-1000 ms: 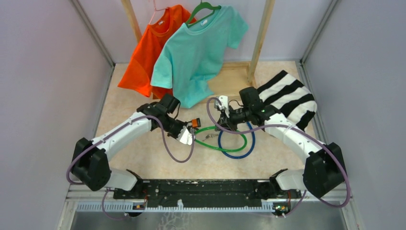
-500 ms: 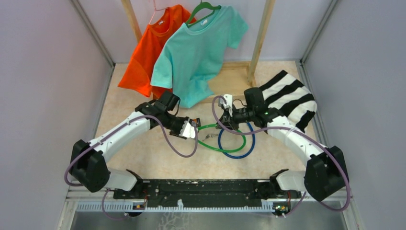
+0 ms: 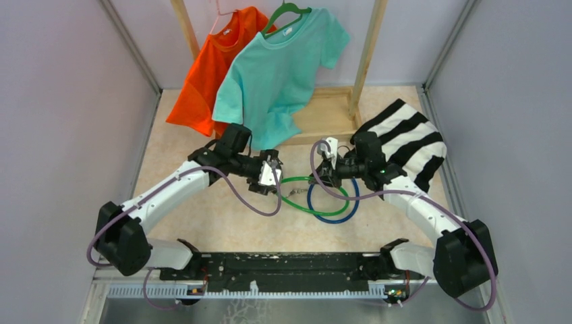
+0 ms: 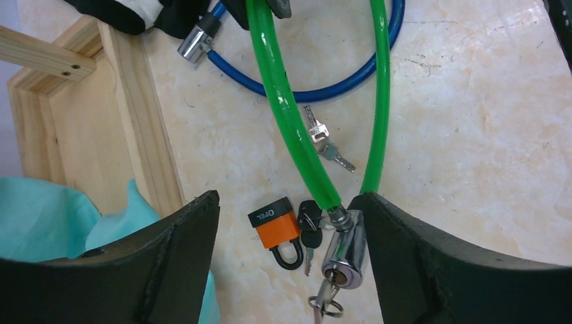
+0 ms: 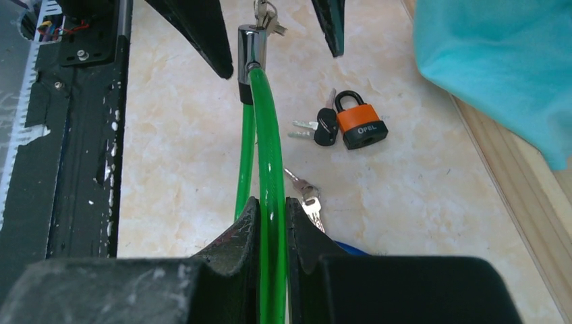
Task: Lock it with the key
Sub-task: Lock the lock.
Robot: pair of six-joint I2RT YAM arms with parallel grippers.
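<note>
A green cable lock (image 4: 290,115) lies looped on the table, and its chrome cylinder (image 4: 342,253) is lifted off the table. A key (image 4: 324,300) on a ring sits in the cylinder's keyhole. My left gripper (image 4: 287,199) is open, its jaws wide on either side of the cylinder, which is close against the right finger. My right gripper (image 5: 272,202) is shut on the green cable (image 5: 266,135) a short way behind the cylinder (image 5: 248,50). In the top view the two grippers (image 3: 273,170) (image 3: 322,169) face each other over the table's middle.
An orange padlock (image 4: 276,226) with black-headed keys (image 4: 309,229) lies under the left gripper. Two loose keys (image 4: 324,142) and a blue cable lock (image 4: 303,88) lie nearby. A wooden rack base (image 3: 324,115) with hanging T-shirts (image 3: 276,67) stands behind, with a striped cloth (image 3: 405,138) to the right.
My left gripper has opened wide and moved toward the far side and right. My right gripper has shifted slightly right, still shut on the green cable.
</note>
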